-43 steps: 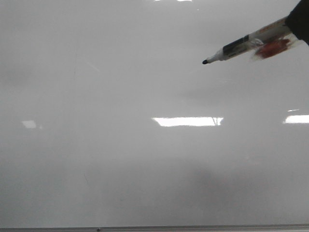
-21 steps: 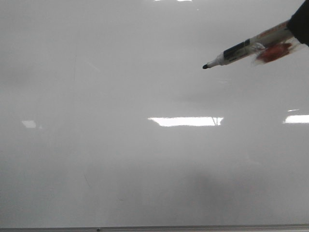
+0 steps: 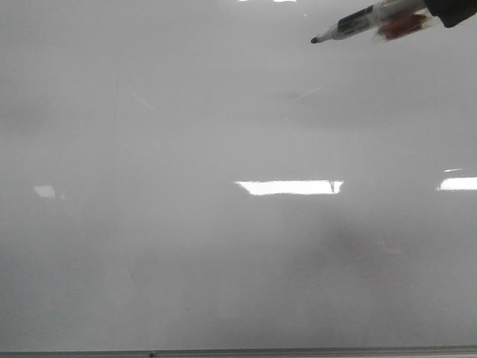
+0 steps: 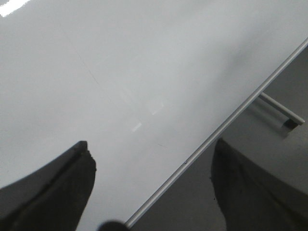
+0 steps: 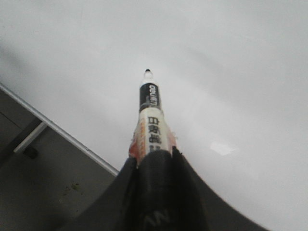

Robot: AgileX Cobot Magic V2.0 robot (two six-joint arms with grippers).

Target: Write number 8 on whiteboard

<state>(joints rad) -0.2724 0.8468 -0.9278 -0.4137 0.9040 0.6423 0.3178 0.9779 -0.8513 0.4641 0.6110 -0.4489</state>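
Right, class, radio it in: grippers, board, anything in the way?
Right gripper shut on marker, tip off the board. Left gripper open, empty. Whiteboard blank, no 8 yet. Nothing in the way.

We see matte black fingers (image 4: 53, 187) on the left gripper (image 4: 151, 192), broad and tapering; the right gripper (image 5: 156, 185) shows smooth black too, with faint pale lettering.

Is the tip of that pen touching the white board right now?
No. In the front view the marker tip lies over the whiteboard, and no ink shows there; the right wrist view looks along the barrel, with the tip held clear of the board.
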